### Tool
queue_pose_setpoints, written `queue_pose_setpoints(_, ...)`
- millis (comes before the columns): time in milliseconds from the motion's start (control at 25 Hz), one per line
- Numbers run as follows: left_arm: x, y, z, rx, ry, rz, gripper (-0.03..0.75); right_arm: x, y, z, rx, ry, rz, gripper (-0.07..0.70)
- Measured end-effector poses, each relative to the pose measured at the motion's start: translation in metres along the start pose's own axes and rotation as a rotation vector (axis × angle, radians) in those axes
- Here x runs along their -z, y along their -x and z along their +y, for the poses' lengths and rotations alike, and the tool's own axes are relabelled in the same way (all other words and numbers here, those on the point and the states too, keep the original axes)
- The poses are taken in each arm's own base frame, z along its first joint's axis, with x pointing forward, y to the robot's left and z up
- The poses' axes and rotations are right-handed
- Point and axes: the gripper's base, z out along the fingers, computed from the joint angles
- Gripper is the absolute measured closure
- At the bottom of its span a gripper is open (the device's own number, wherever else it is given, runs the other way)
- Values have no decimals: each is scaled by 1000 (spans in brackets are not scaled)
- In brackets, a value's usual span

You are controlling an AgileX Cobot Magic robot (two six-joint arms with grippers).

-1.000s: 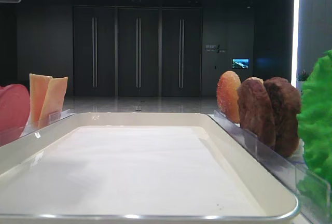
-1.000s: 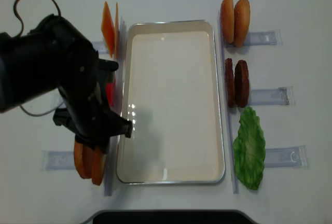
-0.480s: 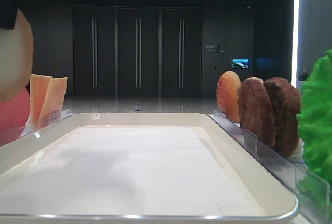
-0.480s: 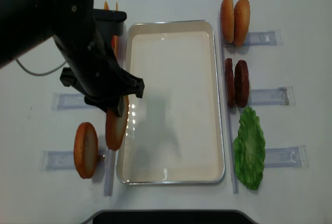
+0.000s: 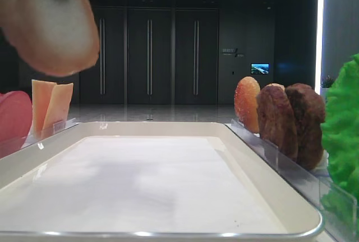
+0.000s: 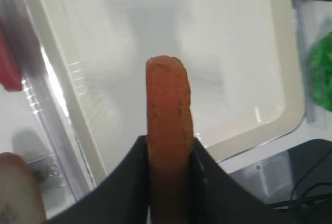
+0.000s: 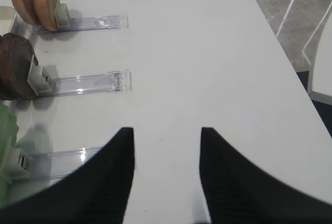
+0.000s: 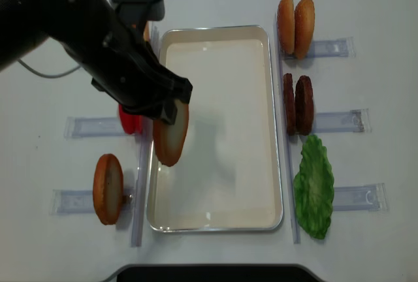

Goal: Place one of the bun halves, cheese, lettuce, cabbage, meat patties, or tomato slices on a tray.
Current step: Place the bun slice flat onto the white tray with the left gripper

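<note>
Left end effector (image 8: 164, 109) clamped on a bun half (image 8: 171, 135), held above the tray's (image 8: 215, 220) left edge. Right end effector (image 7: 165, 172) apart. No readable writing.

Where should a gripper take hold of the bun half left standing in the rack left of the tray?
Grip the bun half across its two flat faces at the upper rim, coming straight down. It stands on edge in the clear rack, so the faces are exposed.
</note>
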Motion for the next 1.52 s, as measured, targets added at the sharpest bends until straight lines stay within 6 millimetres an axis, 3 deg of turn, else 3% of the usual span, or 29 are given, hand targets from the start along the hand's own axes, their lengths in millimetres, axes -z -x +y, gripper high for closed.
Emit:
queue_pose_setpoints(160, 5, -3, 13, 32, -150, -50, 575, 0, 0, 0, 0, 0, 0, 341)
queue_pose_setpoints(360, -24, -30, 34, 101, -344, -40, 576, 0, 0, 0, 0, 0, 0, 341)
queue_pose_setpoints(560, -45, -46, 35, 118, -495, -98, 576, 0, 0, 0, 0, 0, 0, 341)
queue_pose_setpoints(1080, -51, -39, 40, 154, -484, -226, 577, 0, 0, 0, 0, 0, 0, 341)
queue_pose_setpoints(1520, -85, -30, 42, 197, -506, -175, 577, 0, 0, 0, 0, 0, 0, 341)
